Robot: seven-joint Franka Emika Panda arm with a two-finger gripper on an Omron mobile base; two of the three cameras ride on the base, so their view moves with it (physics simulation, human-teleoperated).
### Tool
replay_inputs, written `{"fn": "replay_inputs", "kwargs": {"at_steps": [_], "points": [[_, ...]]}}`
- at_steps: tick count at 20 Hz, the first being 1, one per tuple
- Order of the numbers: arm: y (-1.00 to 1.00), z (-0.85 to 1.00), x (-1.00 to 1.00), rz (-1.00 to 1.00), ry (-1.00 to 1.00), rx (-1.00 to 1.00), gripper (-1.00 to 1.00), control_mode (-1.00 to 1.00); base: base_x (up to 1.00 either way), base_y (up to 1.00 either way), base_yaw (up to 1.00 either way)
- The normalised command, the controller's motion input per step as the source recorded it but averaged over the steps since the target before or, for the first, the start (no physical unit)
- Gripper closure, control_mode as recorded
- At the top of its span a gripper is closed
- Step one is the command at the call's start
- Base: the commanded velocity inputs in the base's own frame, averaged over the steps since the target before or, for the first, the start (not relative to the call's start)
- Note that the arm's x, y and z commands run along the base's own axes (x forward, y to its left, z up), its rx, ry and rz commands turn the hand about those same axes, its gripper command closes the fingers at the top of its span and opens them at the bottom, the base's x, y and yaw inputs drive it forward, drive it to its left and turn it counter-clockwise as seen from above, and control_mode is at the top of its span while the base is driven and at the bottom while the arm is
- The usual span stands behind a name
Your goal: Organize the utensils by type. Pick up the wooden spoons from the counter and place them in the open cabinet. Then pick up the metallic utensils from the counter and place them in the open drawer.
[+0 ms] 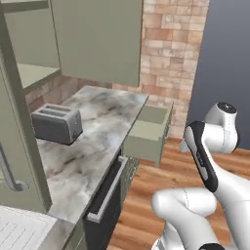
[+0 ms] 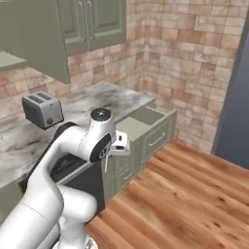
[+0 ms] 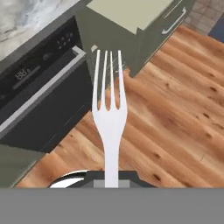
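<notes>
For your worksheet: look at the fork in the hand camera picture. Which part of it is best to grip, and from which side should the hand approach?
Grip the fork by its narrow flat handle, coming from the handle end, opposite the tines. The hand is shut on it there, so the four tines point clear ahead toward the open drawer.

Fork (image 3: 109, 118) handle's end hidden
</notes>
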Motion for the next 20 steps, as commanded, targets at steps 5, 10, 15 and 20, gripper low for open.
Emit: {"fn": "replay_inputs", "kwargs": {"at_steps": [5,10,15,20], "points": [[0.00,0.00,0.00,0.00,0.00,0.00,1.00,1.00,0.19,0.31,-0.57],[0.00,0.00,0.00,0.00,0.00,0.00,1.00,1.00,0.27,0.51,-0.28],[0.00,0.00,0.00,0.00,0.00,0.00,1.00,1.00,0.39,0.47,-0.06],[0.00,0.00,0.00,0.00,0.00,0.00,1.00,1.00,0.47,0.22,0.00]]}}
